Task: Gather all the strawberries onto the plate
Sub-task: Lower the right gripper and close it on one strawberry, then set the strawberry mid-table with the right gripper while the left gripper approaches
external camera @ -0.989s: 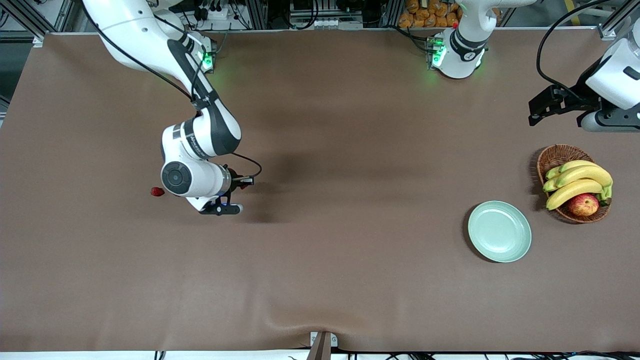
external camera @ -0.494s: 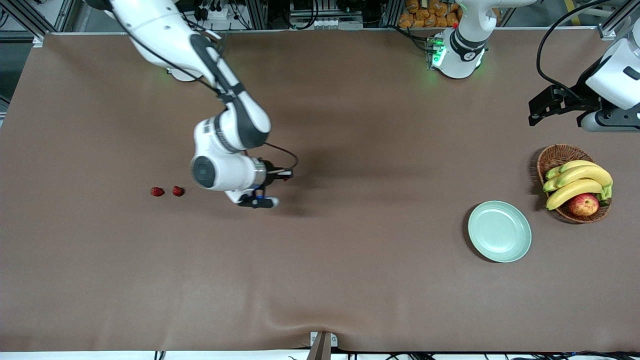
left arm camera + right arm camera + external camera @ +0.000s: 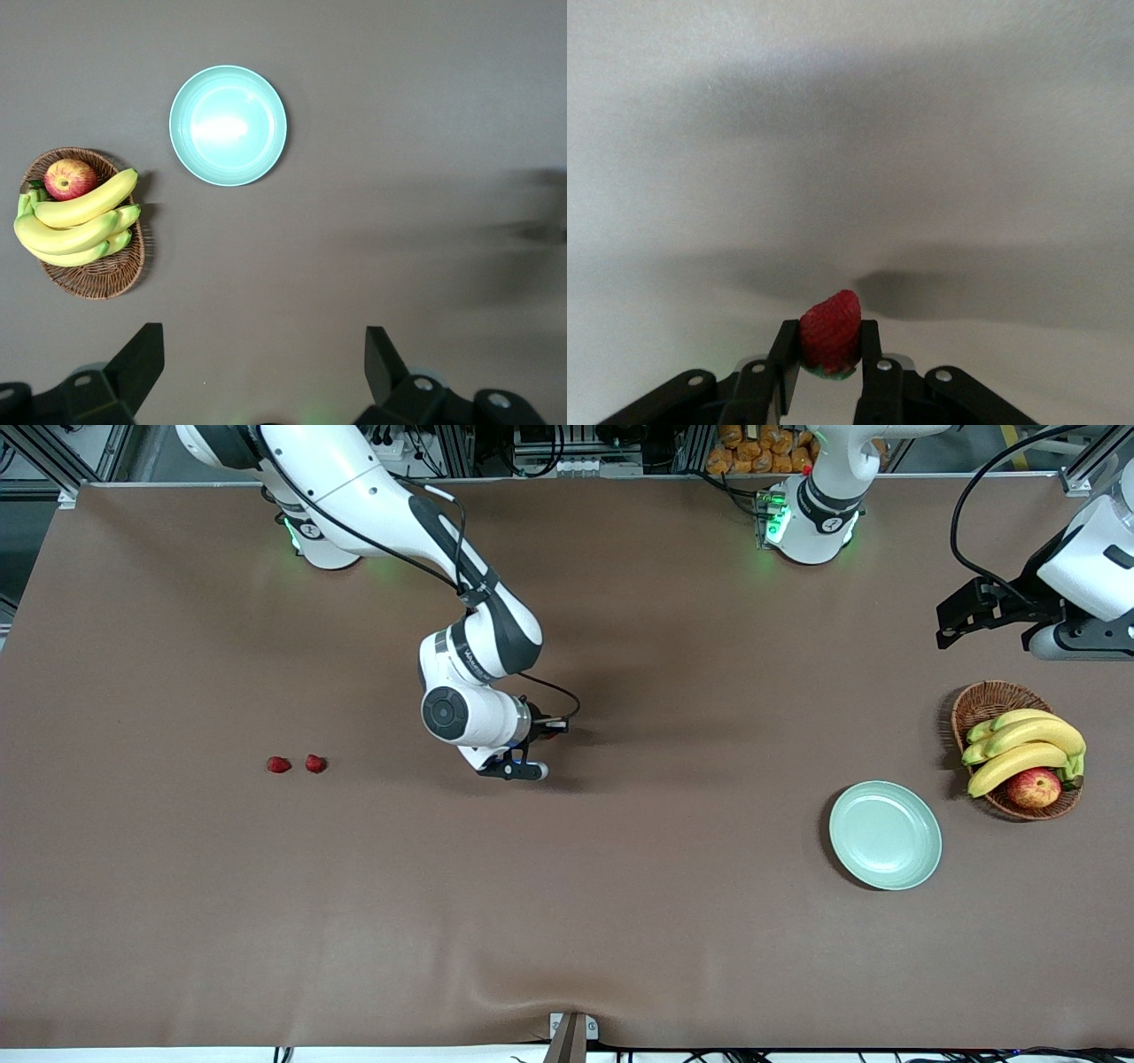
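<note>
The right gripper hangs over bare table about midway along it, its jaws pinching a strawberry — only the berry's upper part clears the fingers. In the front view that berry is mostly hidden by the wrist. Two more strawberries lie side by side on the cloth toward the right arm's end. The plate sits toward the left arm's end, just beside the wicker basket of bananas and an apple. The left gripper waits above that end with jaws spread wide — its fingertips show in the lower part of the wrist view.
</note>
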### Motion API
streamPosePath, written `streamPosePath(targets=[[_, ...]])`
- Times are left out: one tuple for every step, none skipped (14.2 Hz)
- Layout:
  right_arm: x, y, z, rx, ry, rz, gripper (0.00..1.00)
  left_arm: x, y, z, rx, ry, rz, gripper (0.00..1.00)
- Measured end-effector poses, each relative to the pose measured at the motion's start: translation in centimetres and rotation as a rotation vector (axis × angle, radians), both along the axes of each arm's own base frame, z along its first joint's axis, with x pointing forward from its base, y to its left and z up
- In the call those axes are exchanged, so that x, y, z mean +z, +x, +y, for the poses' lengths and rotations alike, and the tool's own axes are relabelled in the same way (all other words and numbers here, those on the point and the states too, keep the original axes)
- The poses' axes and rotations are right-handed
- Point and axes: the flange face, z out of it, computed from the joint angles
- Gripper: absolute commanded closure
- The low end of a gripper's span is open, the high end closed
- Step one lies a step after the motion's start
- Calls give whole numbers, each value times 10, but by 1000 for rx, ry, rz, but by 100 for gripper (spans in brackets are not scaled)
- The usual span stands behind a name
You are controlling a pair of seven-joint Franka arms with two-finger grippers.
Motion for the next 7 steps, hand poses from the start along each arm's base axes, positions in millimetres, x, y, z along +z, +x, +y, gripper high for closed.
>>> streamPosePath(targets=[[-2,-3,5,3,-2,3,82,0,0,0,0,0,0,0],[-5,-6,10,8,-5,5,71,0,0,0,0,0,0,0],[-8,-9,13,12,-7,6,54,0,0,-1,-1,0,0,0],[-10,-11,15,12,-9,5,35,0,0,-2,-3,0,-2,0],[-12,-12,16,11,-11,4,29,0,1,-2,-4,-1,-8,0],[-12,-11,15,9,-12,4,25,-2,3,-3,-5,-2,-12,0],[-11,-9,14,5,-12,1,22,-5,7,-3,-5,-4,-14,0]])
